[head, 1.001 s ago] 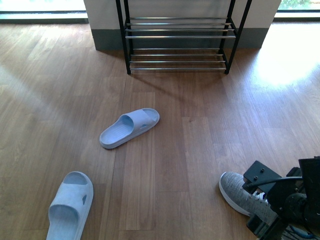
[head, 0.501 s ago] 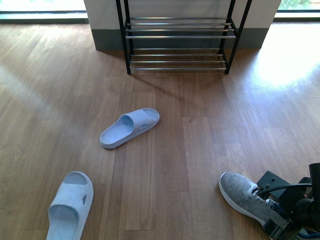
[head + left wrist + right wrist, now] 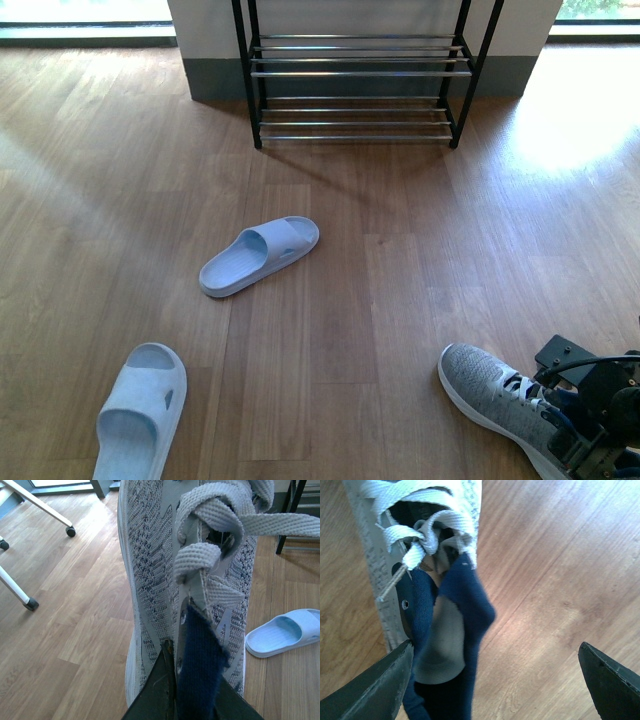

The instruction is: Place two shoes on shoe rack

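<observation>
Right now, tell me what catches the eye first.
A grey sneaker lies at near right on the wood floor, the right gripper open over its navy collar. A pale blue slide lies mid-floor, another nearer left. The black shoe rack stands at the back, visible tiers bare.

Cut off and covered

At the near right corner of the floor (image 3: 400, 260), the heel of the grey sneaker (image 3: 488, 393) is hidden behind the right arm (image 3: 600, 395); the nearer slide (image 3: 140, 410) loses its near end and the shoe rack (image 3: 355, 72) its top to the frame edges.
</observation>
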`<state>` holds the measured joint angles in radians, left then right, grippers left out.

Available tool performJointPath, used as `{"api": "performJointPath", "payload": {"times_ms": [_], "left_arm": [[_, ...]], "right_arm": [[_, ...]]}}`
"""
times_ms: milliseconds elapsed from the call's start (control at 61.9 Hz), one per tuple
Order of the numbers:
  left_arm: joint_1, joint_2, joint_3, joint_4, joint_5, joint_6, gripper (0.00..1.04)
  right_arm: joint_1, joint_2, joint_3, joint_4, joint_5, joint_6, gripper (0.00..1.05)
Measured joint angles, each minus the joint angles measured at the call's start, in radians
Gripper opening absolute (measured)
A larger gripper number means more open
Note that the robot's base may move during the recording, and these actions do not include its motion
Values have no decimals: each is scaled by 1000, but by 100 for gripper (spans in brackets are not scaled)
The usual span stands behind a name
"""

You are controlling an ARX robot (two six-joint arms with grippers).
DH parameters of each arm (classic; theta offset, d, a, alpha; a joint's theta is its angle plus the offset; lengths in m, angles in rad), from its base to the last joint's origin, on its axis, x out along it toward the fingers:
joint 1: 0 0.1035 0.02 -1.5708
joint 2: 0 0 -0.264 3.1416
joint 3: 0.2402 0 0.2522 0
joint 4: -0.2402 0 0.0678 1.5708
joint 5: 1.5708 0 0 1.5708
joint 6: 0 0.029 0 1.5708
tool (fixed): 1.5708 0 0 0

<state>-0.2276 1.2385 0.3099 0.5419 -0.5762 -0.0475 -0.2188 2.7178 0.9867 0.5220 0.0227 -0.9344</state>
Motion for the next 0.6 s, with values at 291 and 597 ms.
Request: {"api": "performJointPath", "payload": {"times_ms": [291,597], "left_arm": [[0,0,0,0,0,0,2],[0,0,0,0,0,0,2]], "right_arm": [[-10,-2,50,2,6,-38,96],[65,78,85,21,-1,53,96]]}}
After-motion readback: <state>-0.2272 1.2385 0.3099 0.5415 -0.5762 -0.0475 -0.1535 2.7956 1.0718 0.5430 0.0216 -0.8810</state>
